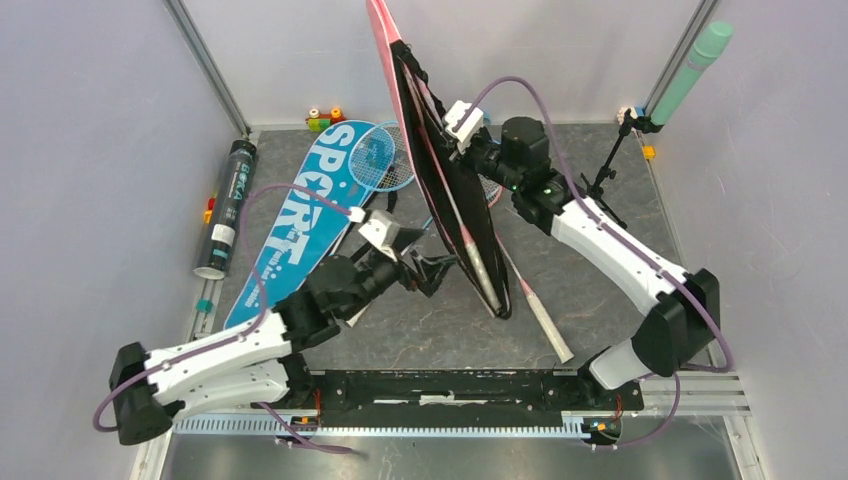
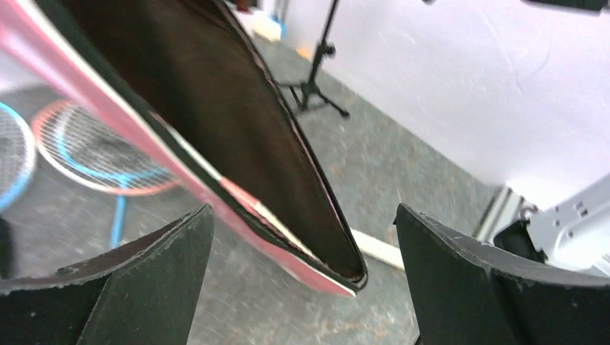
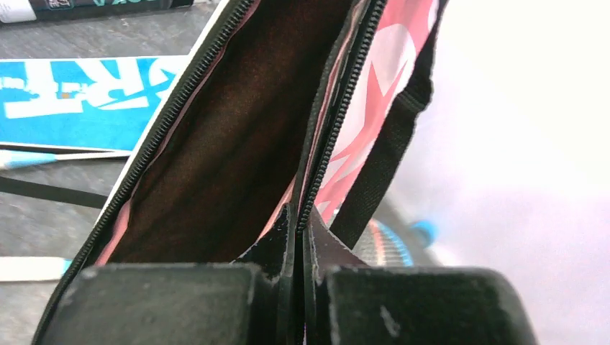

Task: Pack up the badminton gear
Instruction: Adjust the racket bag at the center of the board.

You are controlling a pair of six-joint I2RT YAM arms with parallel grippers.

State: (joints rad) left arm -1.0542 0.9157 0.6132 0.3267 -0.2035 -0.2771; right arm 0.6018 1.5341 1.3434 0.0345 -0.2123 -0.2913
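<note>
At mid-worktop, slightly back: pink racket bag [image 1: 445,190] stands on end, tilted, top leaning toward the back wall, zip undone, dark lining showing along its length.

Right hand [image 3: 301,230]: fingers pressed together, pinching the zipper edge of the pink racket bag near its upper part. Wrist view shows the zipper teeth running straight down into the pinch.

Left hand [image 2: 302,215]: jaws wide, gripping nothing. It sits high, just beside the bag's narrow bottom end. From the wrist view that end hangs ahead of and between my fingers, clear of both. Cannot tell whether the bag's tip touches the worktop [image 1: 420,335].

Pink racket [image 1: 545,320]: lies flat on the worktop, white handle pointing toward the near edge and poking out from under the bag's bottom end. Its head shows behind the bag in the left wrist view.

Blue racket bag [image 1: 300,220]: flat on the left side, "SPORT" face up, lying diagonally. Blue racket [image 1: 375,155]: head rests at the bag's far end.

Dark tube [image 1: 228,205]: on its side along the left edge, beside the blue racket bag.

Tripod stand [image 1: 605,175] at back right. Toy blocks [image 1: 323,118] against the back wall.
</note>
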